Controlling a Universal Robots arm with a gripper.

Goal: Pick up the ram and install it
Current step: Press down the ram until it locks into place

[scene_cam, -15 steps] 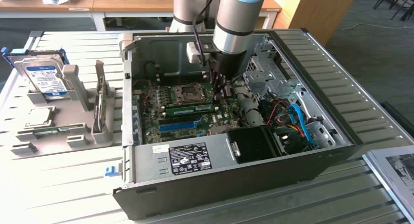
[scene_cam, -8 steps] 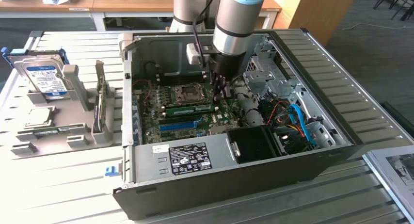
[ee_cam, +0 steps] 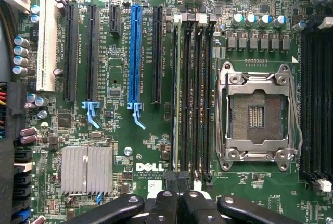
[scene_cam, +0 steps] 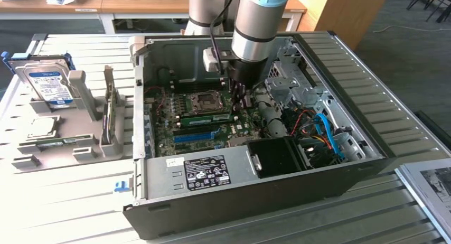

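Gripper (ee_cam: pixel 179 182) closed, fingers pressed together, gripping nothing visible, down inside open PC case (scene_cam: pixel 366 149) over the motherboard (ee_cam: pixel 119 130). Ram (scene_cam: pixel 208 119) seated flat in a memory slot at 6 o'clock from the CPU socket (scene_cam: pixel 206 100) in the exterior view, just beside the fingertips. Blue slot (ee_cam: pixel 135 52) and heatsink (ee_cam: pixel 86 169) nearby on board.

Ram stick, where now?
Exterior view: the long green circuit-board ram stick lies among the memory slots, between the silver CPU socket and the blue slot.
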